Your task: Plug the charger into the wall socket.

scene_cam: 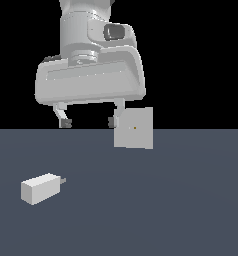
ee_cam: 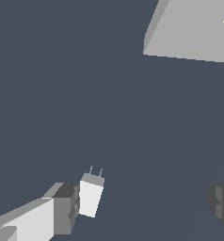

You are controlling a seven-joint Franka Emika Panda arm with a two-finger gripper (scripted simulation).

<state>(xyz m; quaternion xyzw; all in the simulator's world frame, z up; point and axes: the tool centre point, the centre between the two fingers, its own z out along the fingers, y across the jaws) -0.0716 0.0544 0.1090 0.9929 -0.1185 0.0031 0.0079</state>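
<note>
The dark blue-grey desk (scene_cam: 181, 210) spreads across the lower half of the exterior view; above it hangs the pincer (scene_cam: 89, 122), its two fingers spread wide apart with nothing between them; the wall socket (scene_cam: 134, 128), a flat light-grey square plate, stands upright just beside the finger on the exterior view's right, a tiny yellowish dot at its centre; the charger (scene_cam: 40, 188), a small off-white block, lies on the desk toward the exterior view's left, well apart from the socket, short grey prongs pointing right.

In the wrist view the charger (ee_cam: 91, 197) sits just beside one finger.

Pale grey hand (scene_cam: 87, 122) — dark fingertip pads (scene_cam: 66, 123).
</note>
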